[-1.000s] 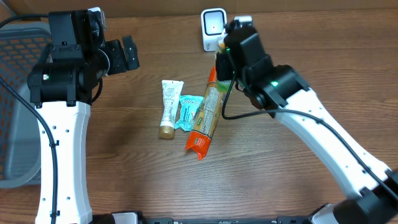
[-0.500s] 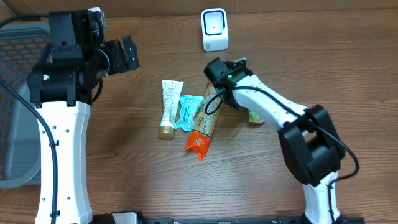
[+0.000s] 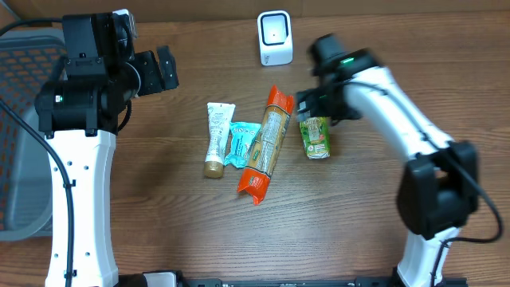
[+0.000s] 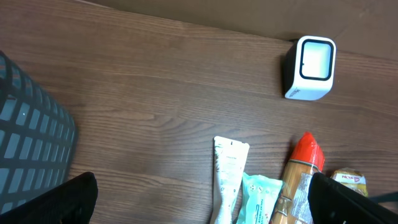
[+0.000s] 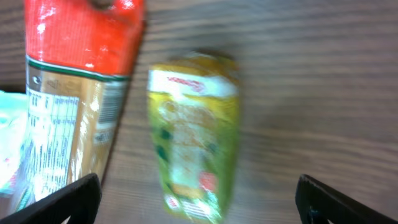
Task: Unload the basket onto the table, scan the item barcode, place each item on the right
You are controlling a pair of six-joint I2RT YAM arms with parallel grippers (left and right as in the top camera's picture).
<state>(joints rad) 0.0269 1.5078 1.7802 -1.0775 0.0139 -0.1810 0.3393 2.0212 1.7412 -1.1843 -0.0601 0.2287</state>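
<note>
- At the far left I saw the grey mesh basket [image 3: 17,96], beside the wooden table [image 3: 159,207].
- The left gripper [image 3: 169,68] hovered near the basket, well apart from the items. Its fingers [image 4: 62,199] were spread wide with nothing between them.
- In the middle of the table lay a white tube [image 3: 216,135] with a teal packet [image 3: 242,143] touching it. A long orange-ended packet [image 3: 267,143] lay tilted against the teal one.
- The white scanner [image 3: 275,37] stood upright at the far edge, apart from the row.
- The green pouch [image 3: 315,137] lay flat on the table, just beside the long packet on its right.
- The right gripper [image 3: 317,110] hung over the pouch's far end. Its fingers were apart and gripped nothing, though the overhead view of it was blurred.
</note>
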